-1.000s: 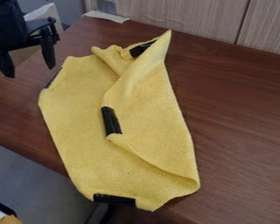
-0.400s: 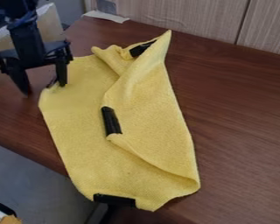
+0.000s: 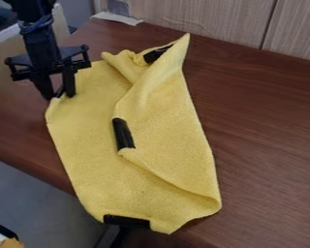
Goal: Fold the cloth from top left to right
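The black two-finger tool [image 3: 59, 97] is parted slightly at the yellow fabric cloth's [image 3: 86, 140] upper-left edge, on the brown wooden desk [image 3: 264, 126] — hold can't be confirmed — so edge should be pinched firmly, then drawn right gently.

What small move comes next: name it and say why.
Probably a slight lift of the yellow cloth's upper-left edge, once the grip is sure: the gripper is already down at that edge, which lies unfolded and has to go right.
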